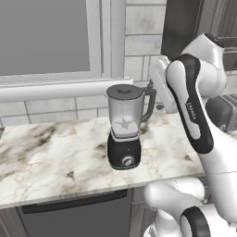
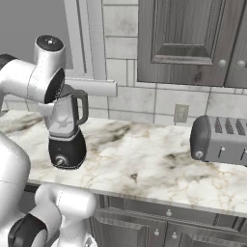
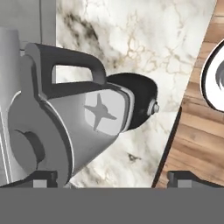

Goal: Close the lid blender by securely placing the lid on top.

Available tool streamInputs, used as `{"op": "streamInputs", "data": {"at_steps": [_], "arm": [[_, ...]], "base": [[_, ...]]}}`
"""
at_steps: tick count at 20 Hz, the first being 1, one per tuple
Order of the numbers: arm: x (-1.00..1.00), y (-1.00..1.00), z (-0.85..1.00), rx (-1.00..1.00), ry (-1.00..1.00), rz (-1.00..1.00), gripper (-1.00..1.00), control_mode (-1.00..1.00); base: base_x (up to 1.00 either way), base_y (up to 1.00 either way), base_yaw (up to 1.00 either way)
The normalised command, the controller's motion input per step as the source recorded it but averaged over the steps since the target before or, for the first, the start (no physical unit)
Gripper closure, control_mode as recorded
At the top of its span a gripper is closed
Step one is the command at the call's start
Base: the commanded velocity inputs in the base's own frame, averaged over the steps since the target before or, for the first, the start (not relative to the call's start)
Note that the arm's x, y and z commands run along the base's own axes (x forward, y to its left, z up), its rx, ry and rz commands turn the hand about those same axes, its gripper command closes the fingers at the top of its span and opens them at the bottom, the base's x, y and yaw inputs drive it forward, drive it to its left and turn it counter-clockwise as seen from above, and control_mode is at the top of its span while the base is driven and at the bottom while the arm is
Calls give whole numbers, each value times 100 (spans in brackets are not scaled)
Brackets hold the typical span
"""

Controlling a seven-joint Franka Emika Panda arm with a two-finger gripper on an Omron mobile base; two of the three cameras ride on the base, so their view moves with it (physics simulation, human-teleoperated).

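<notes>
Looking left to right across the left base view, we see the blender [image 1: 124, 127] upright on the marble worktop [image 1: 51, 152], near its middle, black base with silver dial facing front. The lid [image 1: 124, 90] sits flat on the jar's rim, knob up. Dark handle is at the jar's 3 o'clock side. Our arm rises at 4 o'clock of the blender and bends over behind the handle.

Right base view: blender [image 2: 66, 132] stands at far left of the worktop [image 2: 144, 159], partly hidden by our arm's upper joint; toaster [image 2: 221, 141] lies well apart at 3 o'clock.

Hand view: lid [image 3: 30, 144] shows at 9 o'clock, seated on the jar, handle above it. Our fingers [image 3: 45, 179] stand wide apart at the bottom edge, clamped on nothing; the left tip is just beside the lid's edge.
</notes>
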Motion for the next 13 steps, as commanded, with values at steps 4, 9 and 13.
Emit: {"op": "streamInputs", "data": {"at_steps": [4, 9, 13], "arm": [[-87, 0, 0, 0, -25, 0, -100, -100], [-20, 0, 0, 0, -5, 0, -100, -100], [0, 0, 0, 0, 0, 0, -100, -100]], "base": [[0, 0, 0], [0, 0, 0], [0, 0, 0]]}}
